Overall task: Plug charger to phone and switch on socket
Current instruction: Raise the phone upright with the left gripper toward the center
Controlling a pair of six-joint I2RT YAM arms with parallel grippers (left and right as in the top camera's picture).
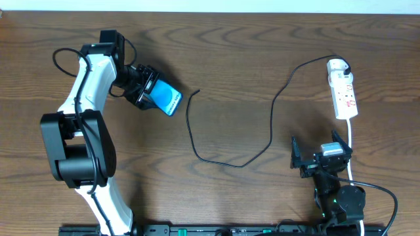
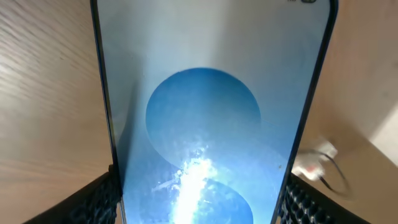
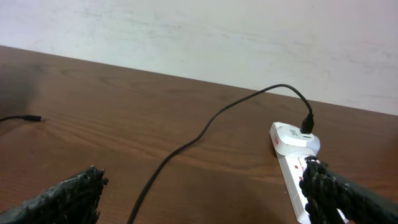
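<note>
The left claw (image 1: 148, 92) is clamped on the phone (image 1: 168, 100) in the upper left of the overhead frame, blue screen facing up. The phone's long axis runs from upper left to lower right. Its free end points toward the plug (image 1: 197, 92) of the charger (image 1: 216, 160), which lies on the counter (image 1: 236, 39) just right of that end, near but apart.

From there the thin black cable loops down through the middle of the frame and climbs to the socket (image 1: 342, 92) at the upper right, whose long axis runs up and down the frame. The right claw (image 1: 317, 145) sits just below the socket, jaws wide apart and holding nothing, well apart from the plug.

The left arm rises from the lower left, elbow folded, wrist turned rightward. It is nearer the plug, but its claw is occupied, so the right arm would likely have to reach left across the cable loop.
</note>
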